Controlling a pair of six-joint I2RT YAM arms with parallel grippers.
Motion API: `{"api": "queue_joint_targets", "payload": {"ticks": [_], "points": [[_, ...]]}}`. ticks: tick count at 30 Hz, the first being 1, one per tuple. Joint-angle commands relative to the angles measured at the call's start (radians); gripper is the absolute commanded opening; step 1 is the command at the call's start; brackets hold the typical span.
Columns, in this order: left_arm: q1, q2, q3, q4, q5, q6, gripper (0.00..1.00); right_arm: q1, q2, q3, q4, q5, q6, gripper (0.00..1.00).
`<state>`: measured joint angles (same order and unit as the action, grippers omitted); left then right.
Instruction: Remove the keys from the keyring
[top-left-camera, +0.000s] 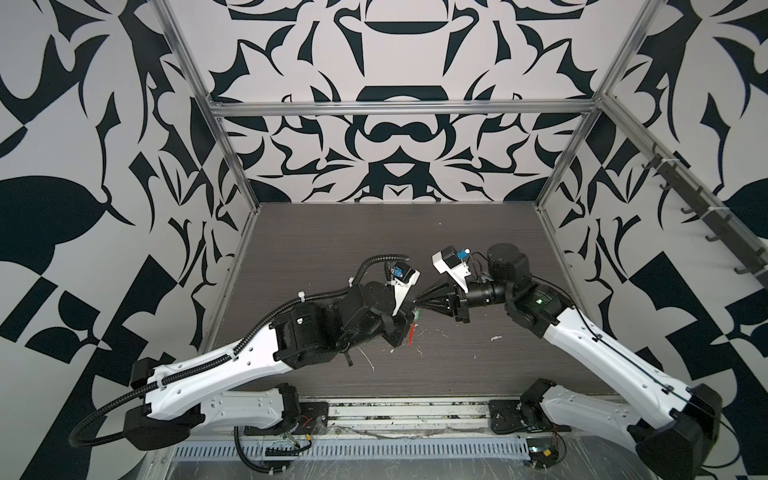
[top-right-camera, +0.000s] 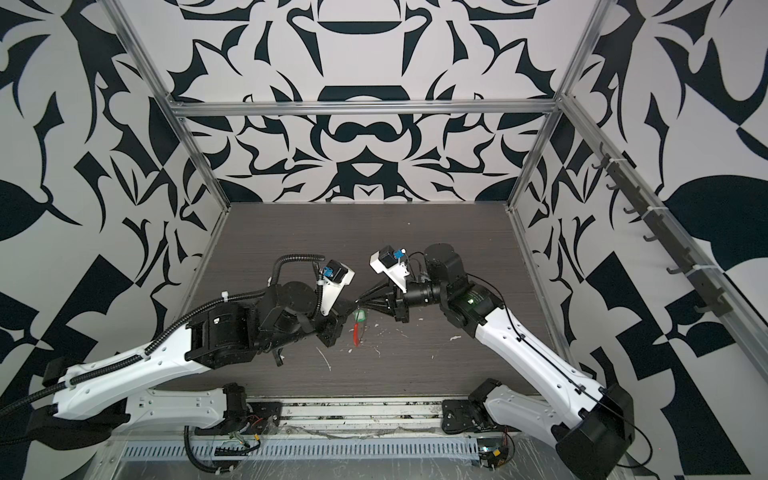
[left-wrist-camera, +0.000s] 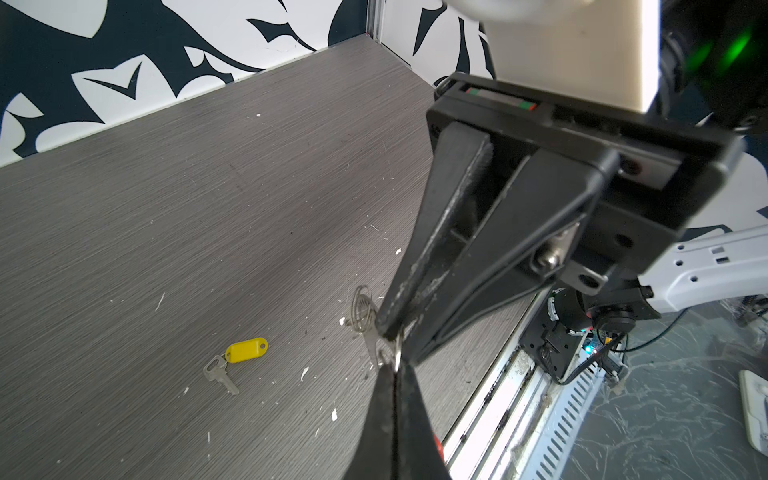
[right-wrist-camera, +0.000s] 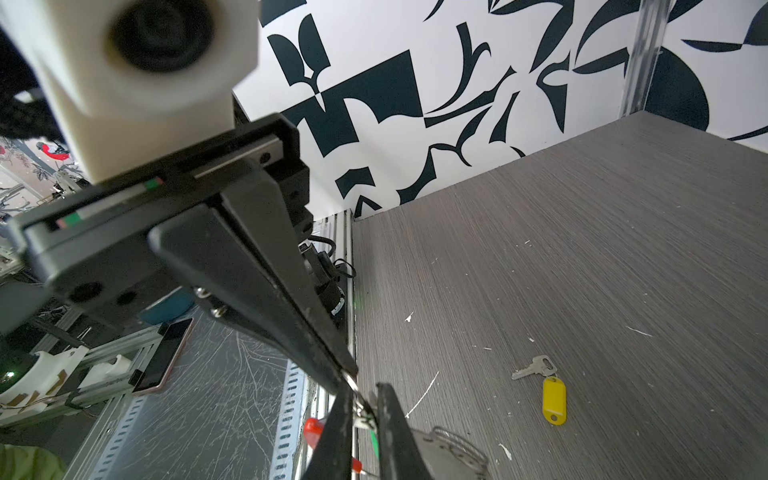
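- The yellow-tagged key (left-wrist-camera: 247, 350) lay flat on the tabletop (left-wrist-camera: 166, 228), well apart from both hands; its oblong yellow tag sat against the head of a small silvery key; only the wrist views showed it.
- The left hand (left-wrist-camera: 392, 372) had its fingers pressed together on the keyring (left-wrist-camera: 398, 351), held up above the tabletop; the fingers hid most of the wire.
- The keyring showed as a thin silver strand running from the left fingertips to the right ones; its red sleeve (top-right-camera: 356, 334) hung straight down just below the left hand in both top views; the rest of the loop could not be traced.
- The green-tagged key (top-right-camera: 360, 316) hung at the strand between the two hands; its green tag was half covered by fingers in the right wrist view; a grey blade and wire loops beside it were too blurred to make out.
- The right hand (left-wrist-camera: 395, 334) met the left tip to tip; its fingers stood nearly together, apparently pinching the same silver strand; the contact itself was too small to be sure of.
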<state>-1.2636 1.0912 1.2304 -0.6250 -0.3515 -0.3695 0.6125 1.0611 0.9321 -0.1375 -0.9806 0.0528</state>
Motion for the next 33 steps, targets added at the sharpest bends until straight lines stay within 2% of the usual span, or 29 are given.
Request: {"api": "queue_joint_targets", "payload": {"ticks": [1,5,10,13,15,18,22,26,30,33], "points": [[-0.002,-0.008,0.011,0.014,-0.017,-0.006,0.00,0.009,-0.013,0.022,0.038,-0.079,0.002,0.12],[-0.002,-0.004,0.009,0.027,0.002,-0.005,0.00,0.009,-0.012,0.019,0.052,-0.082,0.009,0.00],[-0.002,-0.001,0.004,0.042,0.018,-0.005,0.00,0.009,-0.015,0.015,0.068,-0.077,0.013,0.00],[-0.002,-0.020,-0.008,0.054,0.008,-0.008,0.24,0.008,-0.022,0.014,0.073,-0.070,0.010,0.00],[-0.001,-0.047,-0.029,0.065,-0.011,-0.008,0.32,0.009,-0.026,0.016,0.074,-0.068,0.006,0.00],[0.001,-0.102,-0.089,0.092,-0.072,0.004,0.39,0.007,-0.033,0.017,0.074,-0.059,0.005,0.00],[0.000,-0.173,-0.188,0.173,-0.088,0.076,0.46,0.008,-0.039,0.014,0.098,-0.053,0.022,0.00],[0.030,-0.229,-0.264,0.235,-0.114,0.095,0.50,0.008,-0.049,0.019,0.108,-0.045,0.032,0.00],[0.084,-0.258,-0.314,0.280,-0.005,0.094,0.52,0.007,-0.058,0.023,0.114,-0.026,0.034,0.00],[0.088,-0.246,-0.338,0.315,0.099,0.103,0.53,0.007,-0.062,0.014,0.145,0.007,0.056,0.00]]}}
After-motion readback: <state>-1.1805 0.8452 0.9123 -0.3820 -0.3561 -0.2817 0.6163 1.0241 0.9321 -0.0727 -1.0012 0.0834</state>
